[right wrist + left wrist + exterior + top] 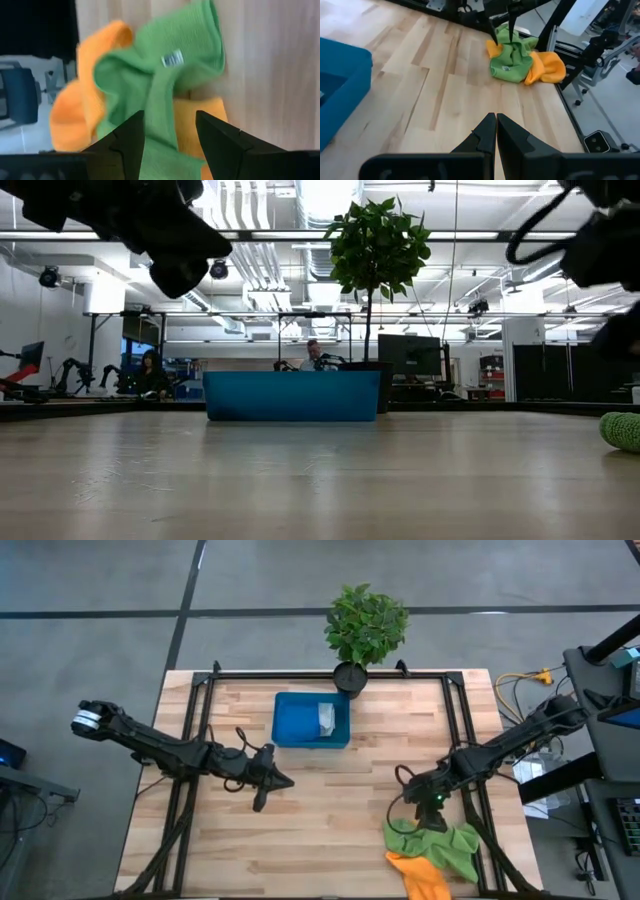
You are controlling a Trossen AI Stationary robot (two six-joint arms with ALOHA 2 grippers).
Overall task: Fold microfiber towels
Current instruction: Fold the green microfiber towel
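Currently the wooden table [320, 810] carries a blue tray [300, 722] with a grey-white towel [326, 717]; near its right front corner the green towel [450, 845] lies crumpled over the orange towel [420, 878]. Right gripper [433, 817], fingers apart, hovers above: best pinch one green edge cleanly. Left gripper [262, 778] waits mid-table, fingers together.

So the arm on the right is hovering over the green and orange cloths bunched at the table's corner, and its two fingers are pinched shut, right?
Not quite. The right gripper is indeed above the green towel and orange towel bunched at the table's corner, but its fingers stand open, not pinched shut. The right wrist view shows the gap between them, with green cloth visible through it.
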